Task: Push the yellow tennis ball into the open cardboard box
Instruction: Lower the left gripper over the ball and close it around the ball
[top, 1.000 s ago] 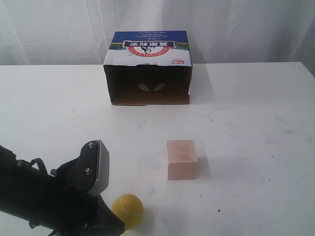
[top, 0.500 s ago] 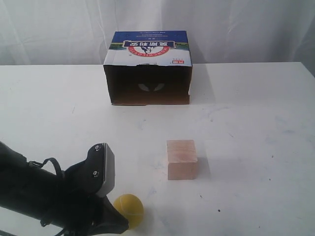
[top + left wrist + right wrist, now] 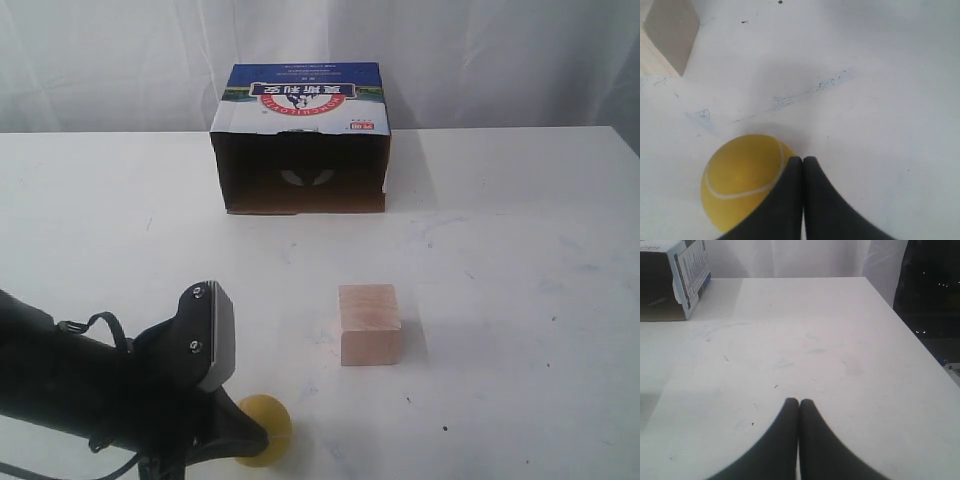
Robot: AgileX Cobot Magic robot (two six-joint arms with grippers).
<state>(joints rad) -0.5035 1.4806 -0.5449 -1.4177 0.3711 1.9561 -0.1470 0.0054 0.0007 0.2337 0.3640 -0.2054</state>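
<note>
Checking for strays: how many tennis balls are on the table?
1: the yellow tennis ball at the near edge, beside the left gripper. The open cardboard box could hide others.

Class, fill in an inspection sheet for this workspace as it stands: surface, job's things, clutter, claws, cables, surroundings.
Surface: white table, faint scuffs and specks.
Job's things: yellow tennis ball near the front edge; open cardboard box at the far side, its opening facing the ball.
Clutter: wooden cube, right of the ball-to-box line.
Claws: left claw shut, tip beside the ball, contact unclear; right claw shut over bare table.
Cables: black cable loop on the left arm.
Surroundings: white curtain behind.
</note>
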